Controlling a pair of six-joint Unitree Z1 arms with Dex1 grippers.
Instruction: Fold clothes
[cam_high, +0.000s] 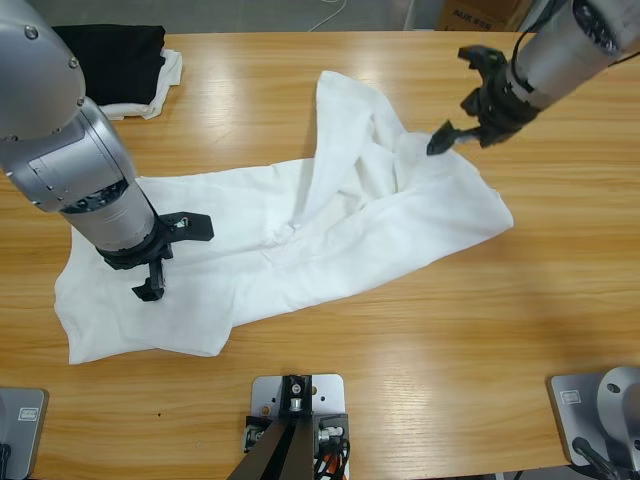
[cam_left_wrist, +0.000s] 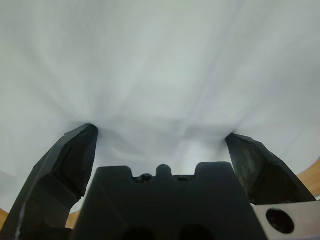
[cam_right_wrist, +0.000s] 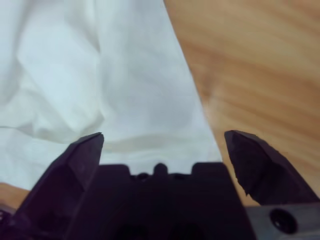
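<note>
Two folded garments are seen at the far left corner of the wooden desk: a black garment stacked on a smaller white cloth, both well apart from the arms' work. A cardboard box is partly seen beyond the desk's far edge. Nothing is placed between the grippers and the white T-shirt, which is spread crumpled across the middle of the desk, with one flap turned up toward the far side and its lower left part lying flat.

The left arm is bent down over the shirt's lower left part, and the left gripper is pointed down at the cloth. Its fingers are spread wide, the tips pressed into the fabric, with nothing clamped between them. The right arm is brought in from the upper right corner, its right gripper held over the shirt's far right edge. Its fingers are likewise spread wide and hold nothing; cloth edge and bare wood are seen between them.
</note>
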